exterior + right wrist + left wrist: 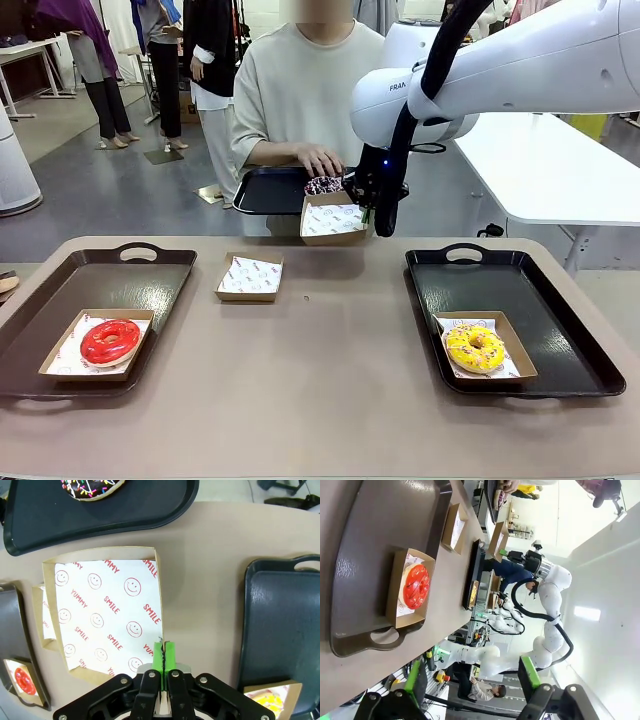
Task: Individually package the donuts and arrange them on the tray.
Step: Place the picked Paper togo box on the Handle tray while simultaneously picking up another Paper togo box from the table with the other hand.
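A glossy red donut lies in a paper-lined box on the left tray. A yellow sprinkled donut lies in a box on the right tray. My right gripper is shut on the rim of an empty lined box, holding it above the table's far edge. Just beyond it a dark-iced sprinkled donut sits on the person's tray, with the person's hand resting by it. My left gripper stands open, back from the red donut.
A second empty lined box sits on the table between the two trays. The white right arm reaches across the far right. Both trays have bare floor beside their boxes.
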